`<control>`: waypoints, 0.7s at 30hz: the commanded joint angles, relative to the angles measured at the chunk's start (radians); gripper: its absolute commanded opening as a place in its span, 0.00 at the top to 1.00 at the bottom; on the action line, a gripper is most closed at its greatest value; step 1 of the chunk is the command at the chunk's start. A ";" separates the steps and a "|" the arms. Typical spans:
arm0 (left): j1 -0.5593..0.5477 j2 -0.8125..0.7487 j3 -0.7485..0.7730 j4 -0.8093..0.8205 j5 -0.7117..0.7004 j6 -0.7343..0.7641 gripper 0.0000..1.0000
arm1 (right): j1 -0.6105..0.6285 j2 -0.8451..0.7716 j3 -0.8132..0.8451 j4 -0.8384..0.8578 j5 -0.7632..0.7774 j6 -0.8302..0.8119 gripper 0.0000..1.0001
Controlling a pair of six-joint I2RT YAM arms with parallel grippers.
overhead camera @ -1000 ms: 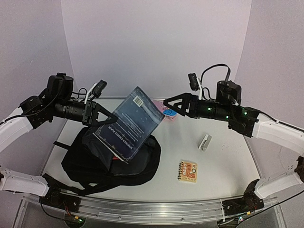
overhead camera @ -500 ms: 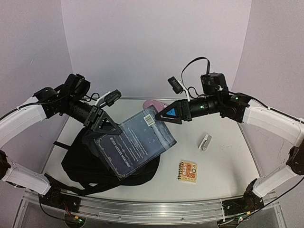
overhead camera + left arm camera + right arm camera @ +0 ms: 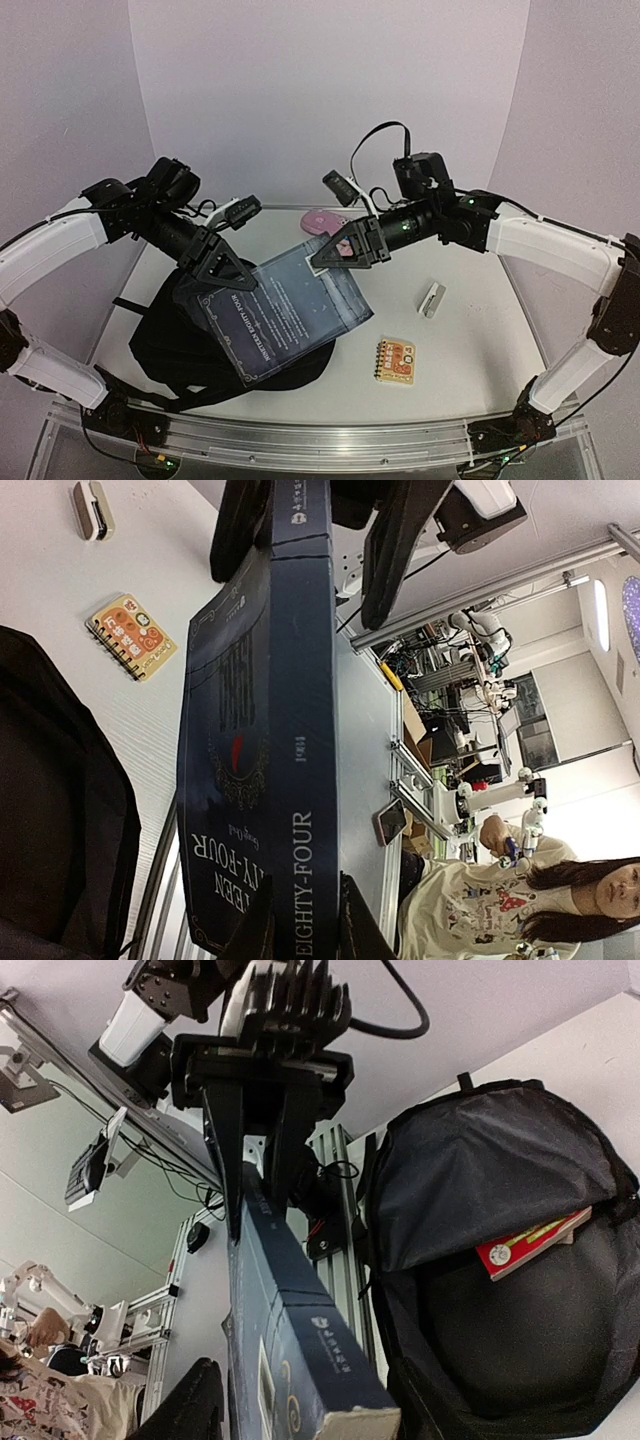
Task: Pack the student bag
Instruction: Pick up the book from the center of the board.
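Partly hidden: student bag (image 3: 165, 345) under book (image 3: 285, 315) held by left gripper (image 3: 226, 277).

The book (image 3: 285, 315) is dark blue with pale letters and a thin ornamental border. The bag (image 3: 170, 350) is black. The notepad (image 3: 396, 361) is orange, the tabletop (image 3: 470, 340) white. The booklet (image 3: 530, 1243) is red.

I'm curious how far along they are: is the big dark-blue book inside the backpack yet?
No, the left gripper holds the book in the air, outside the backpack.
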 commanded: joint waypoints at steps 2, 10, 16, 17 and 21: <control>0.014 -0.058 0.080 0.103 0.062 0.017 1.00 | 0.016 -0.035 -0.079 0.015 -0.062 0.003 0.54; 0.029 -0.025 0.084 0.088 0.075 0.028 1.00 | 0.018 -0.084 -0.127 0.050 -0.050 0.035 0.88; 0.063 -0.055 0.044 0.136 -0.198 -0.059 0.79 | 0.016 -0.154 -0.138 0.097 0.205 0.123 1.00; 0.077 -0.068 0.028 0.149 -0.278 -0.087 0.71 | 0.012 -0.169 -0.142 0.097 0.296 0.155 1.00; 0.166 -0.112 -0.058 0.214 -0.471 -0.209 0.22 | -0.065 -0.221 -0.170 0.103 0.490 0.297 1.00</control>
